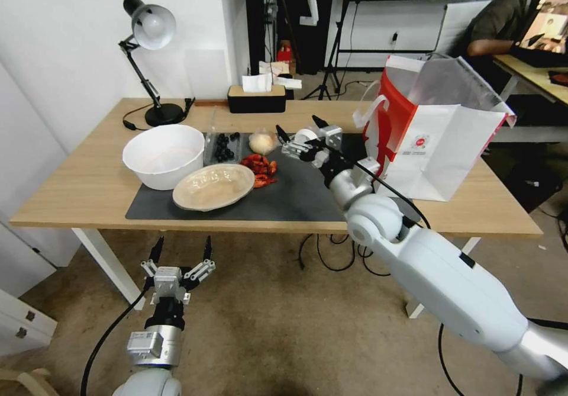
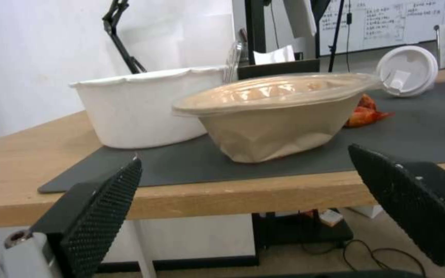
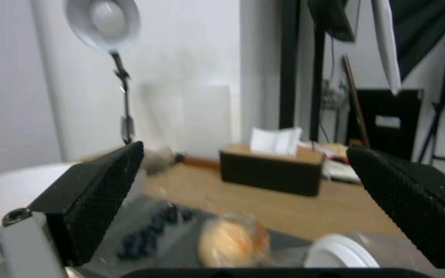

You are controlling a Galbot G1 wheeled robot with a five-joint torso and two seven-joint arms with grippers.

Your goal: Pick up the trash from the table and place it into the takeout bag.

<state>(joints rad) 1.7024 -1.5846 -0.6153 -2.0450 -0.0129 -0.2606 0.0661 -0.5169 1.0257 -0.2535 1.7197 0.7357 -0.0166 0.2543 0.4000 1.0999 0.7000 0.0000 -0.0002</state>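
Right gripper [image 1: 300,128] hovering over dark mat [image 1: 296,198] at frame centre, fingers spread wide, holding nothing; white-lidded cup [image 1: 305,138] lying just beneath it. Left gripper [image 1: 181,253] hanging lower left, below table [image 1: 77,183] edge, fingers wide apart, empty. Beige bowl [image 1: 213,186] sitting on mat, centre-left, touching large white bowl [image 1: 164,154]. Red crayfish pile [image 1: 260,168] just right of beige bowl. Wrapped yellowish lump [image 1: 262,142] lying behind crayfish. Takeout bag [image 1: 435,129] standing upright, open, upper right.
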